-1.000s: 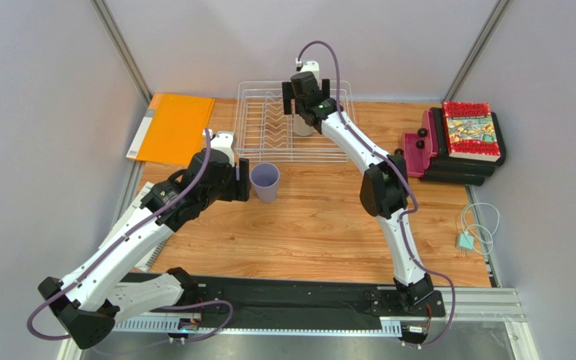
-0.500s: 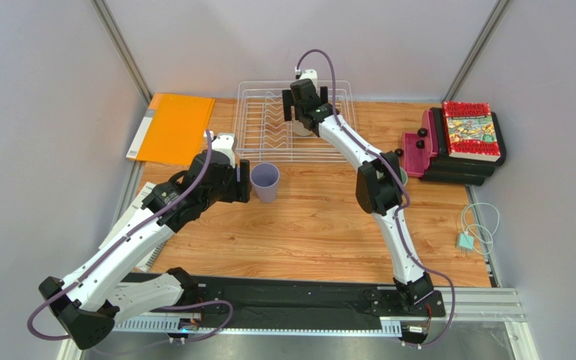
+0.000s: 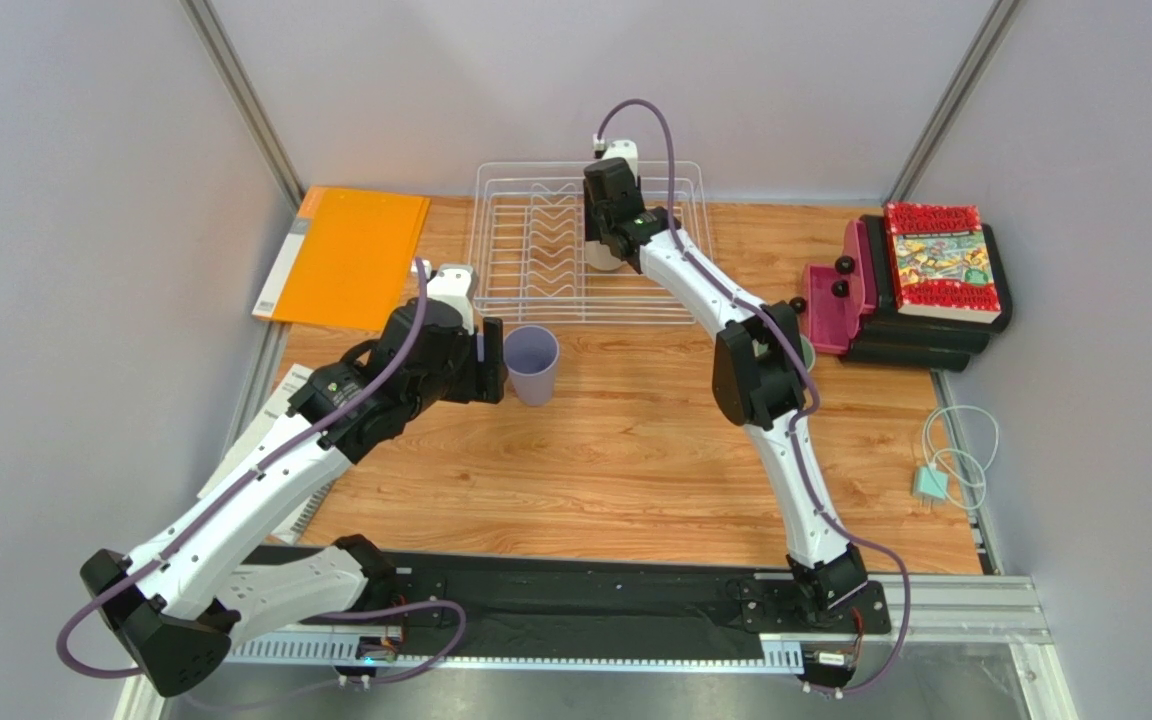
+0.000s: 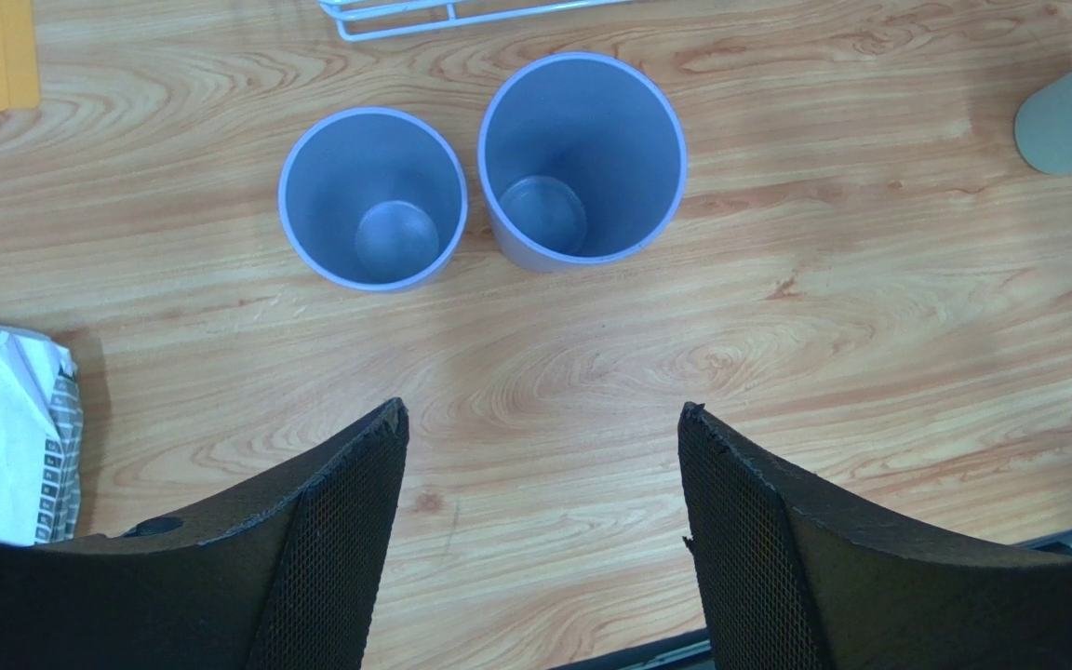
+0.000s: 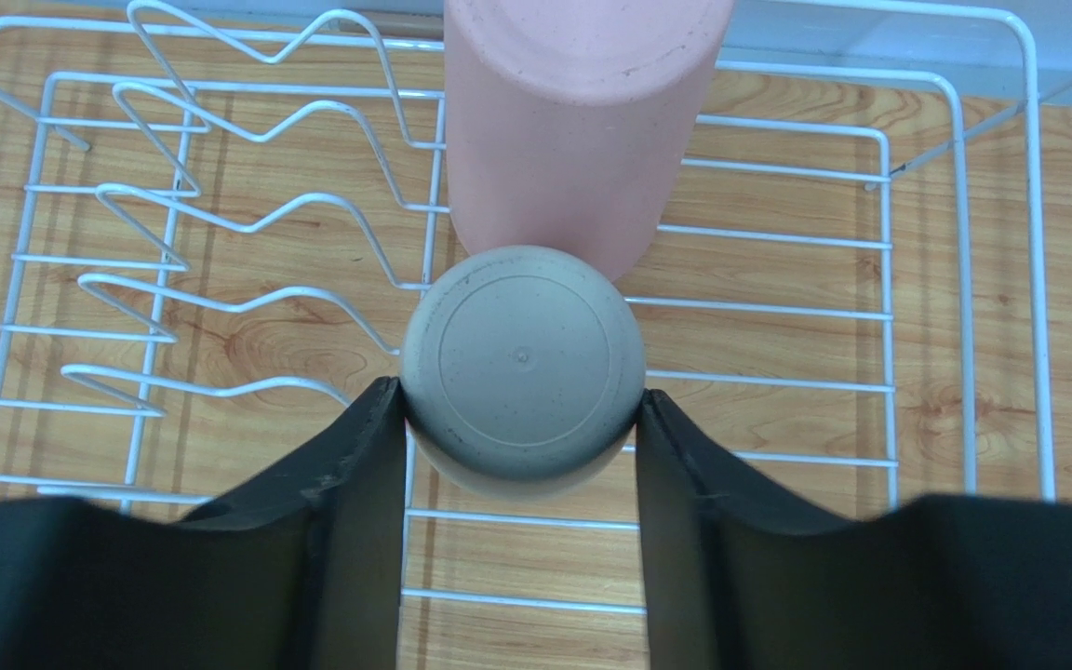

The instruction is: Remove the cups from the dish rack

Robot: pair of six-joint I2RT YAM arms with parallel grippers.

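While the left hand gapes empty, the right hand clasps a round matte beige cup; wire rack below.

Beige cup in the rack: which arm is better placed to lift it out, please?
Right: the right gripper clasps the beige cup in the rack; the left gripper hangs open outside it, above two lavender cups.

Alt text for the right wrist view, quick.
The right gripper clasps an upside-down beige cup by its sides in the white wire dish rack. An upside-down pink cup stands right behind it.
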